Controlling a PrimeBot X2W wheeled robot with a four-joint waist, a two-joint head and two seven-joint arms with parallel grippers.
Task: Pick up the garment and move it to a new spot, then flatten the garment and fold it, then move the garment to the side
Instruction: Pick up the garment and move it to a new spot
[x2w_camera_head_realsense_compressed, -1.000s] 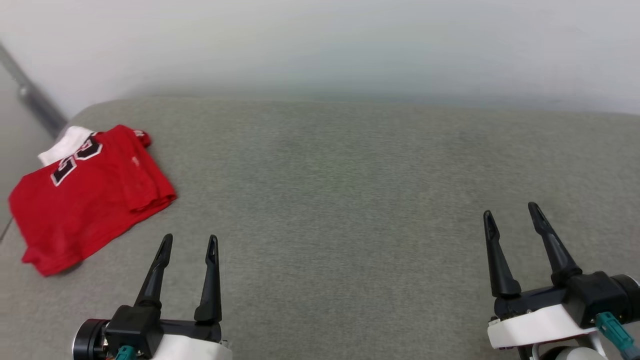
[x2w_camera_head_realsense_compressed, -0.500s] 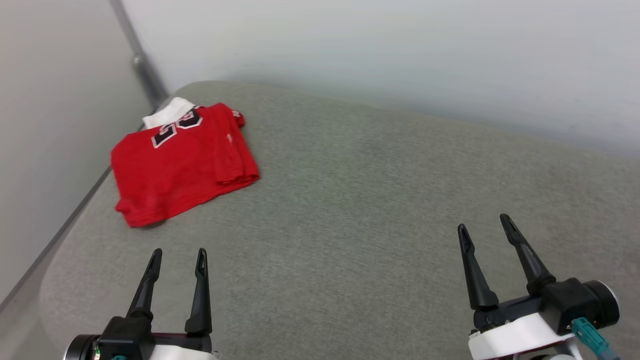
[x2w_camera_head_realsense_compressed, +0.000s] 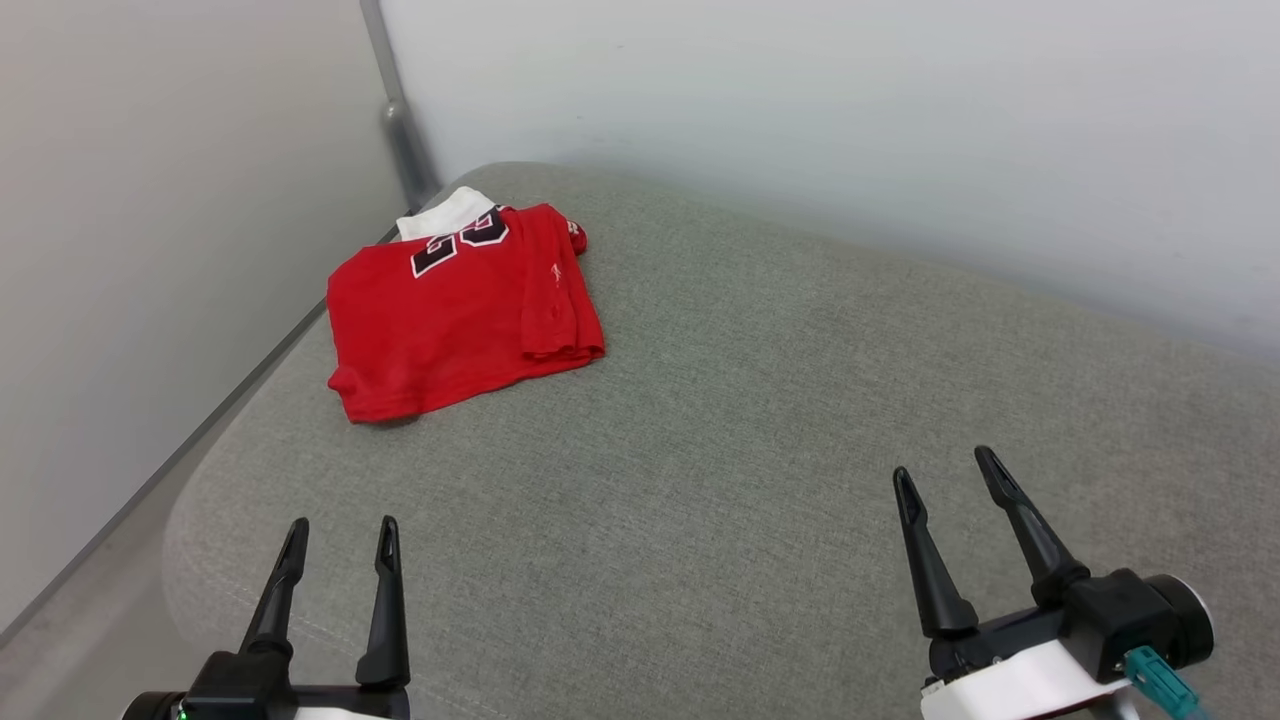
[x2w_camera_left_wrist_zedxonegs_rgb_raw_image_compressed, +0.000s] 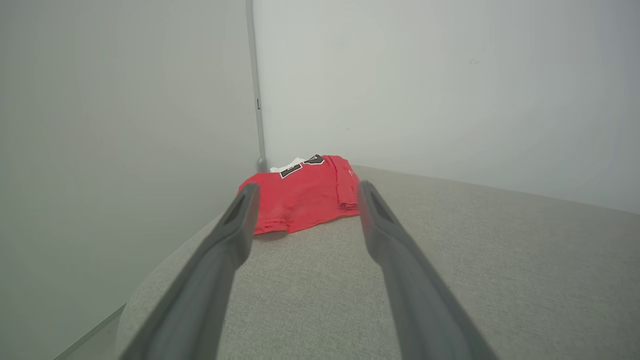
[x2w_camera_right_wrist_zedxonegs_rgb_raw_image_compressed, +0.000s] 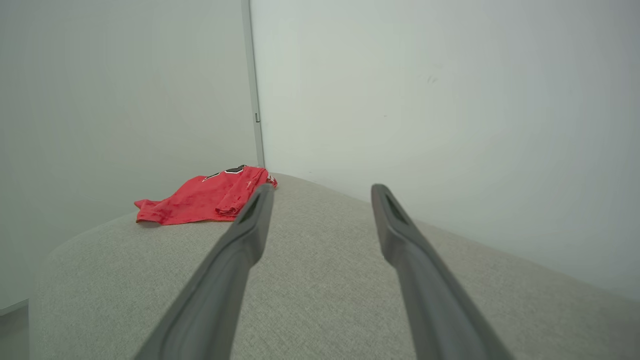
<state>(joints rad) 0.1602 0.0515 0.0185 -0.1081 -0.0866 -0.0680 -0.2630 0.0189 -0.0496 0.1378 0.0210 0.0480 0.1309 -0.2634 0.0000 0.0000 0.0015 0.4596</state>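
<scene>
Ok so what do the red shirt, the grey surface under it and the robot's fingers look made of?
Red shirt: soft matte fabric, likely knit; it folds and creases limply. Grey surface: matte woven upholstery cloth, by its fine flecked weave; the rounded edge suggests padding. Fingers: dark, rigid, probably plastic or rubber-coated; smooth dull surface.

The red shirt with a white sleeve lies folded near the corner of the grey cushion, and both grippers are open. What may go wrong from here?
1. The red folded shirt lies close to the left edge of the grey cushion; a push may slide it off toward the pale wall.
2. It lies in layers; the open left gripper may pinch only the top flap, so the fold opens.
</scene>
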